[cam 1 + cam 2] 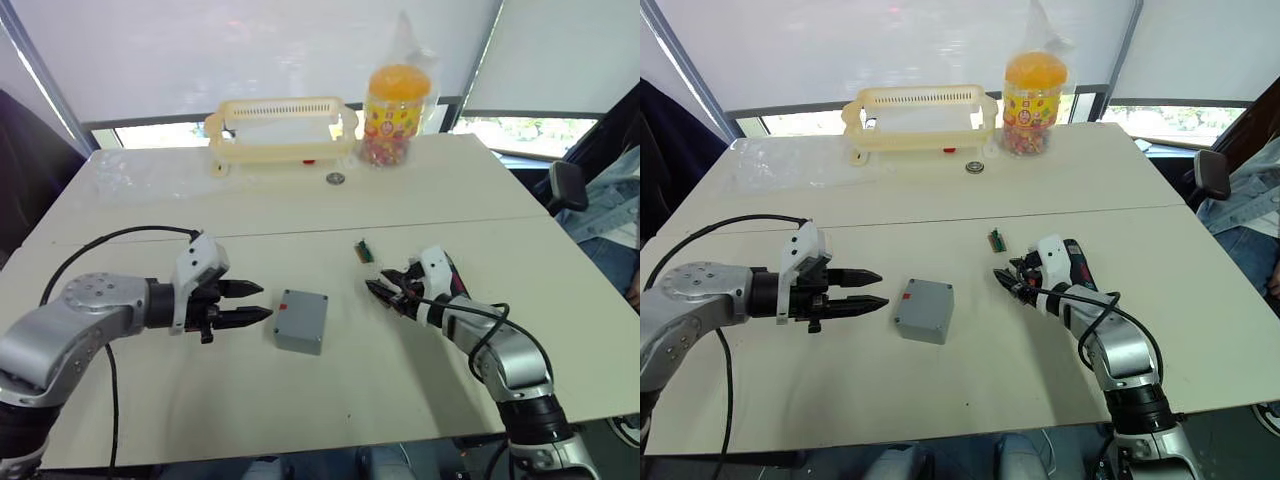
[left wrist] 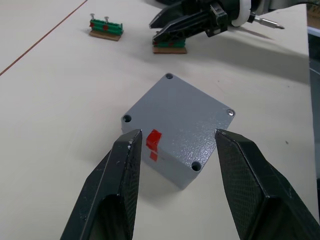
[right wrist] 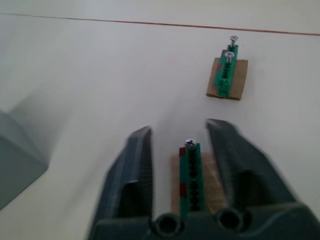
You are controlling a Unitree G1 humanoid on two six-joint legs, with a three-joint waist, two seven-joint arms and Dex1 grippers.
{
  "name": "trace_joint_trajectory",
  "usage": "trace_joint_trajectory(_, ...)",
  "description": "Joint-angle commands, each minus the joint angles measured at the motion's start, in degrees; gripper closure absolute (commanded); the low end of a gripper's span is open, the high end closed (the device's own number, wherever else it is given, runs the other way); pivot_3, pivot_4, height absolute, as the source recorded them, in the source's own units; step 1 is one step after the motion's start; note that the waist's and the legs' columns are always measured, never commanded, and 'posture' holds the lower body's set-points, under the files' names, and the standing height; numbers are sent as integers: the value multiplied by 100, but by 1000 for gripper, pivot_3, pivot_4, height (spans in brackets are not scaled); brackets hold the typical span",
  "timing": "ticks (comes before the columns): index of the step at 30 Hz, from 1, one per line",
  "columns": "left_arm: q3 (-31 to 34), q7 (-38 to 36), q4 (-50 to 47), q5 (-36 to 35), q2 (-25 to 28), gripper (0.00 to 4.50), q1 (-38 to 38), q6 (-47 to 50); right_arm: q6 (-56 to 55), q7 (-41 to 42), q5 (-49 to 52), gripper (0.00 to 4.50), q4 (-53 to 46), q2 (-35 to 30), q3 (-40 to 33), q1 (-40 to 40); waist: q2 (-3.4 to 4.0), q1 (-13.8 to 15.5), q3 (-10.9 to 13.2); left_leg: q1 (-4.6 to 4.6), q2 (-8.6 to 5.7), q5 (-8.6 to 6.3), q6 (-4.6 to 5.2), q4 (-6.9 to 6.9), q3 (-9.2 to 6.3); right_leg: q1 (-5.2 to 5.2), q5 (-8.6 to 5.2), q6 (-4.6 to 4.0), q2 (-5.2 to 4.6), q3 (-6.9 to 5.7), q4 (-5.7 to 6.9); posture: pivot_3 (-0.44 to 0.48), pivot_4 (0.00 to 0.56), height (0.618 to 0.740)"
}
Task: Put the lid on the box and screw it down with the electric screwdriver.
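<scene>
A: From the head camera, where does it stand?
B: The box (image 1: 301, 320) sits mid-table with the lid (image 2: 176, 112) already on it. The left gripper (image 1: 253, 303) hovers just beside it, fingers apart.
A: And the left wrist camera?
B: The lid lies flush; whether its corner holes hold screws I cannot tell. The electric screwdriver (image 2: 265, 22) bit pokes out past the right gripper (image 2: 156, 29).
A: The right wrist?
B: Its fingers stand apart around a green screw holder (image 3: 190, 175), not clamped. A second holder (image 3: 227, 76) lies beyond. Screwing down looks still to come
</scene>
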Motion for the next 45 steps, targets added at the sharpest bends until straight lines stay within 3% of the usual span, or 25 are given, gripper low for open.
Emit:
trace_joint_trajectory(1, 77, 66, -147, 44, -31, 2139, -2, -124, -176, 12, -104, 4454, -7, -2, 24, -96, 0, 0, 0, 0, 0, 0, 0, 0, 0, 0, 0, 0, 0, 0, 0, 0, 150, 740)
trace_joint_trajectory(12, 32, 155, -46, 171, -164, 2139, -51, -193, -228, -38, -42, 4454, -117, 114, -166, -162, 0, -3, 0, 0, 0, 0, 0, 0, 0, 0, 0, 0, 0, 0, 0, 0, 150, 740)
trace_joint_trajectory(26, -57, 97, 12, 269, -189, 2139, -8, -294, 674, -229, 365, 4454, -1199, 61, -454, -213, 1, -3, 0, 0, 0, 0, 0, 0, -1, 0, 0, 0, 0, 0, 0, 0, 150, 740)
trace_joint_trajectory(30, -56, 33, 55, 290, -174, 2139, -21, -343, 1156, -41, 968, 4454, -1906, 63, -518, -353, 2, -3, 1, 0, 1, 0, 0, 0, -2, 0, 0, 0, 0, 0, 0, 0, 150, 740)
trace_joint_trajectory(36, -187, -206, 35, 360, -57, 2139, -49, -400, 1565, 202, 1524, 4454, -2482, 93, -153, -320, 1, -6, 1, 0, 2, 0, 1, 0, -3, 0, 0, 0, 0, -1, 0, 0, 150, 740)
trace_joint_trajectory(45, -83, -205, -147, 391, -26, 2139, 148, -379, 979, 331, 1069, 4454, -2057, 117, 690, -182, 1, -4, 1, 0, 1, 0, 1, 0, -2, 0, 0, 0, 0, -1, -1, 0, 150, 740)
